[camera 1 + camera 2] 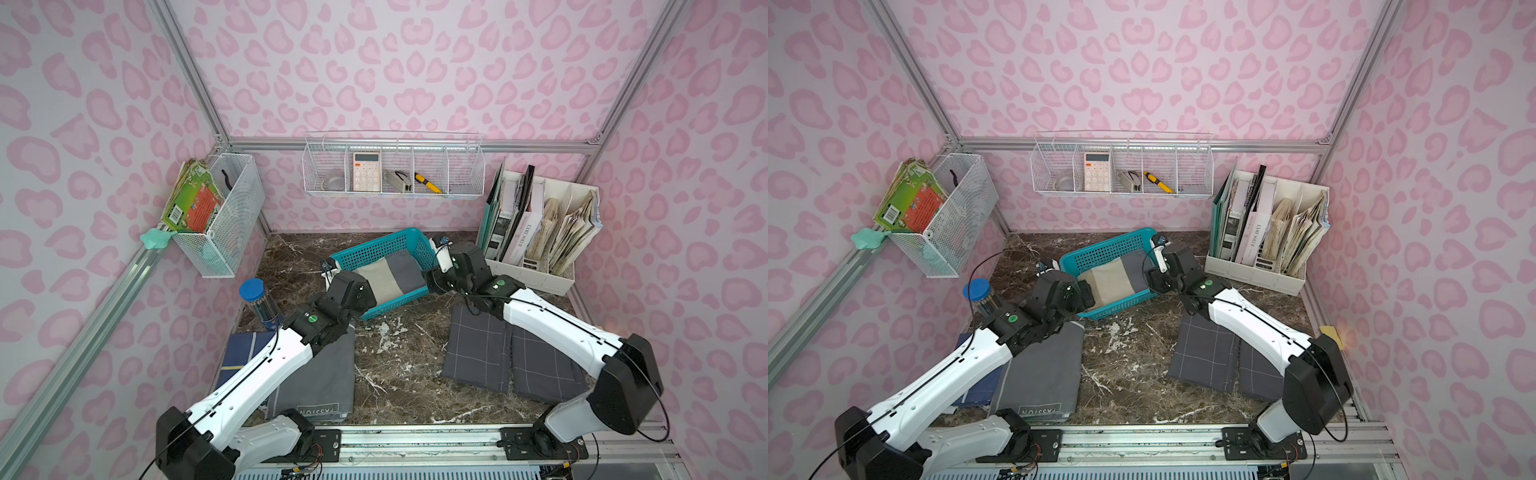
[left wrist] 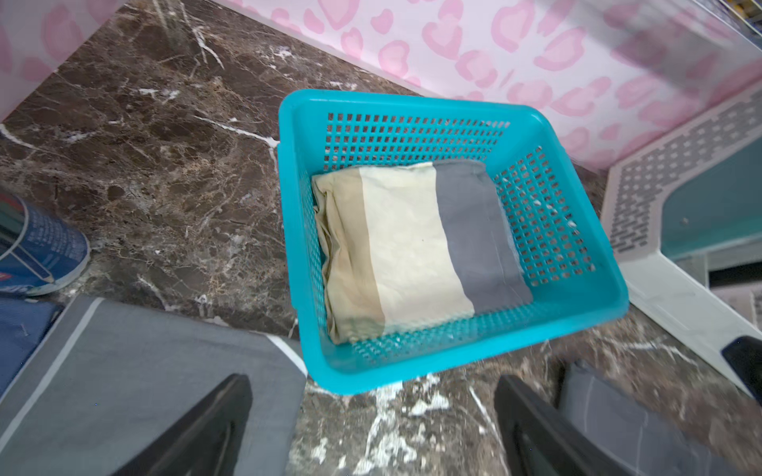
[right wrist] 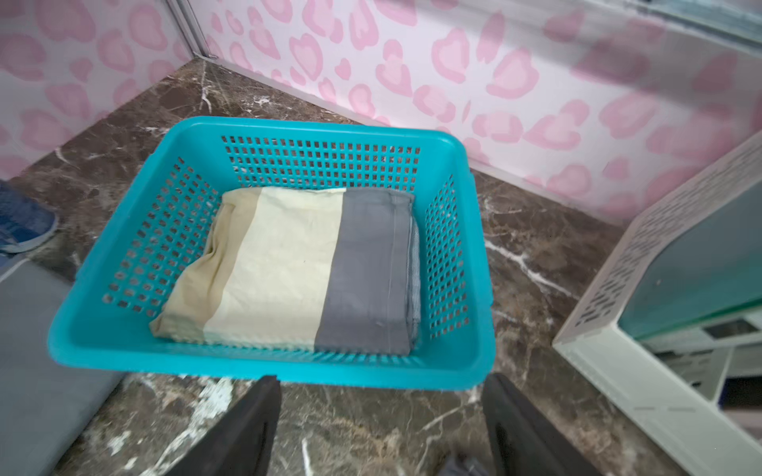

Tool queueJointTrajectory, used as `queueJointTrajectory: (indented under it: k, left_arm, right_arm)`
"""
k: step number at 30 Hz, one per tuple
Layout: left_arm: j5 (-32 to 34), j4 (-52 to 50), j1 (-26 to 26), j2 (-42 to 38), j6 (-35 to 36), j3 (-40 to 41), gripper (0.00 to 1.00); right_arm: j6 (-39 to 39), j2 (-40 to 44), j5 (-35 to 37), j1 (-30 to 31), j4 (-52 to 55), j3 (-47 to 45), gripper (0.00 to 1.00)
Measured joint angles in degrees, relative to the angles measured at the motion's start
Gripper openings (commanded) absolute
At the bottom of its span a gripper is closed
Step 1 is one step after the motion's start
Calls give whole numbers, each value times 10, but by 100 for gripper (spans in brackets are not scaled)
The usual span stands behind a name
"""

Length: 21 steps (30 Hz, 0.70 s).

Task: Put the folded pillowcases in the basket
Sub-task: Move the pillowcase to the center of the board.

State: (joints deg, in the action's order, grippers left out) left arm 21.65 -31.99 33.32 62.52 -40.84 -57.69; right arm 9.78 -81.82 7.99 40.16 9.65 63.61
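The teal basket [image 1: 374, 245] [image 1: 1104, 245] stands at the back middle of the marble table, turned at an angle. The folded pillowcase [image 1: 390, 276] [image 1: 1113, 276], striped tan, cream and grey, lies flat inside it. Both wrist views look down on the basket [image 2: 412, 101] [image 3: 313, 127] and the pillowcase [image 2: 412, 247] [image 3: 297, 268]. My left gripper [image 2: 371, 381] is open above the table by the basket's near-left corner, with nothing between its fingers. My right gripper [image 3: 381, 379] is open too, just outside the basket's right side and holding nothing.
A grey folded cloth [image 1: 316, 374] lies under my left arm, and dark checked cloths [image 1: 482, 353] lie under my right. A blue-lidded pencil jar [image 1: 259, 303] stands at the left. A white file organiser [image 1: 536, 232] fills the back right. White wire baskets [image 1: 395, 170] hang on the walls.
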Motion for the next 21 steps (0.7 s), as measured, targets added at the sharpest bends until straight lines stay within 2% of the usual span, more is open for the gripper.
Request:
queueJointTrajectory:
  k: [6, 11, 16, 21]
  left_arm:
    - [-84, -40, 0, -58, 18, 51, 100]
    - [-93, -66, 0, -101, 13, 89, 99]
    - [-64, -87, 1, -152, 6, 89, 99]
    - [1, -98, 1, -221, 11, 78, 99]
  right_arm:
    - [73, 119, 24, 0, -13, -148, 82]
    - [130, 158, 18, 47, -45, -226, 82]
    - [146, 111, 29, 167, -103, -242, 85]
    - [139, 3, 46, 272, -148, -189, 87]
